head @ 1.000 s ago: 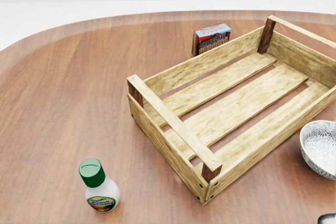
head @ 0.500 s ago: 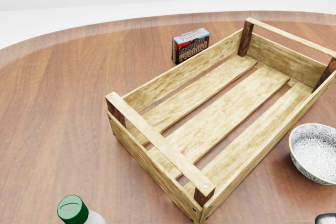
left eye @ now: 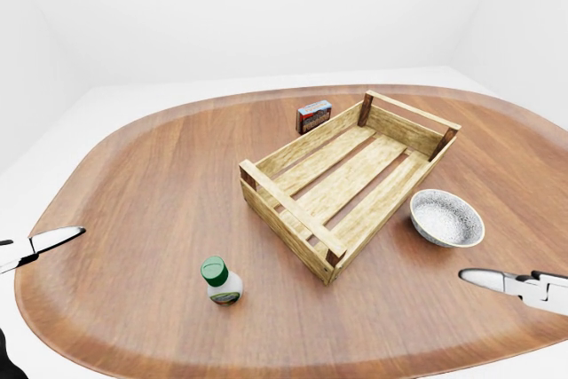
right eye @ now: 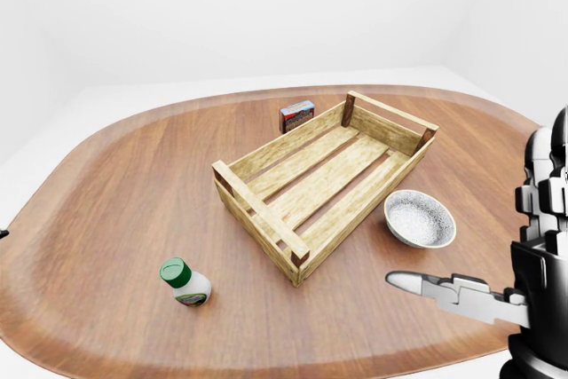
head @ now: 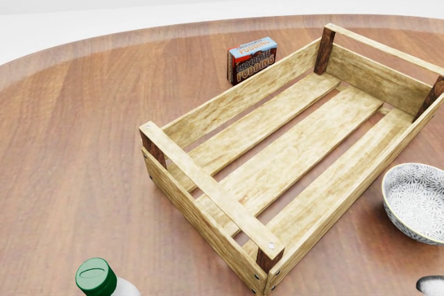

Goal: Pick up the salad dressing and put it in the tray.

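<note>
The salad dressing (left eye: pixel 222 280) is a small white bottle with a green cap, standing upright on the brown table left of the tray; the head view shows only its cap (head: pixel 96 276) at the bottom edge. The tray (left eye: pixel 288 210) is an empty slatted wooden crate lying diagonally mid-table. My left hand (left eye: pixel 49 240) reaches in from the left edge with a finger stretched out, far left of the bottle. Low on the right, my right hand (right eye: pixel 435 287) is open with straight fingers, below the bowl and well clear of the bottle.
A patterned grey bowl (left eye: pixel 446 217) sits right of the tray's near end. A pudding box (head: pixel 252 59) stands behind the tray's far long side. The round table's edge (left eye: pixel 106 135) curves along the left, with white floor beyond.
A second ago the whole head picture shifted down and left, so the camera moved; the bottle slid toward the bottom edge. Over the last half second only my right hand's fingertip has visibly moved, slightly up at the bottom right.
</note>
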{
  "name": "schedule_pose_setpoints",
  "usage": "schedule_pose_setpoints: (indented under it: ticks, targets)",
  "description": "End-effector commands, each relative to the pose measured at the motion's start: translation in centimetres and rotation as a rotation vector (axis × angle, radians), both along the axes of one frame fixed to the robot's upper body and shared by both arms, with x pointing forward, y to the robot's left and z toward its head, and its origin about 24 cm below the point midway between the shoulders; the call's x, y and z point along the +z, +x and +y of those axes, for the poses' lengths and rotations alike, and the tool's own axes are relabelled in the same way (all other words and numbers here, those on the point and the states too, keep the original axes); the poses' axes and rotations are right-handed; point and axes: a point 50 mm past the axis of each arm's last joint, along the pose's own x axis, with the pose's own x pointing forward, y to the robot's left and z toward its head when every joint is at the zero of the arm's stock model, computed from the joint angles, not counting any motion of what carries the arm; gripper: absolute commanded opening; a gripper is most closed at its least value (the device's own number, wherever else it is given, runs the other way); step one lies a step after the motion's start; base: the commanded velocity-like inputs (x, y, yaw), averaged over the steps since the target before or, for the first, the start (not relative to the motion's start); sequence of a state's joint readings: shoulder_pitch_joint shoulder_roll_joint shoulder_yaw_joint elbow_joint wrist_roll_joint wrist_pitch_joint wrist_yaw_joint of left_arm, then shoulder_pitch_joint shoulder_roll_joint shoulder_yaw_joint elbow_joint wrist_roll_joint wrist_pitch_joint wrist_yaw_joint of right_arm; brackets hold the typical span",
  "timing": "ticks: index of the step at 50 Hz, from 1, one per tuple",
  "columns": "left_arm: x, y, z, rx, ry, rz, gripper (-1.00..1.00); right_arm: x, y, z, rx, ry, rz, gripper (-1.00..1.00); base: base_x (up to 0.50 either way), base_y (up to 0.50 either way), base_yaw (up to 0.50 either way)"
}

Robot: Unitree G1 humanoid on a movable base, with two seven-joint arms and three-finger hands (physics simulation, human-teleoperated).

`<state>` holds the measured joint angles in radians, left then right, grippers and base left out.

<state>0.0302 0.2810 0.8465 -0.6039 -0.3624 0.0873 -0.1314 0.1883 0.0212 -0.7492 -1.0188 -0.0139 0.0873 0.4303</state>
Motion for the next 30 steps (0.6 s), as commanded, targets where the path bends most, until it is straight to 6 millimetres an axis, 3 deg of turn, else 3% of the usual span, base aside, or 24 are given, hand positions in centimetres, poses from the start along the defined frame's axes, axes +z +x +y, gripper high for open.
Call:
schedule_pose_setpoints:
  ticks: [1,5,13,16,17,18,30]
  targets:
    - [0.0,0.0,0.0,0.000,0.000,0.002,1.00,0.4,-0.3,0.0,-0.003,0.043,-0.063,1.00,0.00,0.00,0.00]
    - [-0.2,0.1,0.1,0.001,-0.003,0.010,1.00,-0.4,0.1,-0.6,-0.042,0.063,-0.019,1.00,0.00,0.00,0.00]
    - [-0.2,0.2,0.1,-0.001,-0.005,0.013,1.00,0.4,1.2,-0.1,-0.020,0.074,-0.103,1.00,0.00,0.00,0.00]
    - [-0.2,0.1,0.1,0.000,-0.005,0.011,1.00,1.1,2.6,1.6,0.095,0.047,-0.130,1.00,0.00,0.00,0.00]
    - [-0.1,0.1,0.0,0.004,0.002,0.008,1.00,4.2,11.3,9.8,0.432,-0.092,-0.187,1.00,0.00,0.00,0.00]
    - [0.0,0.1,0.0,0.004,0.003,0.006,1.00,4.2,12.0,10.5,0.451,-0.088,-0.173,1.00,0.00,0.00,0.00]
    - [0.0,0.1,0.0,0.005,0.006,0.005,1.00,3.6,13.5,11.9,0.488,-0.094,-0.111,1.00,0.00,0.00,0.00]
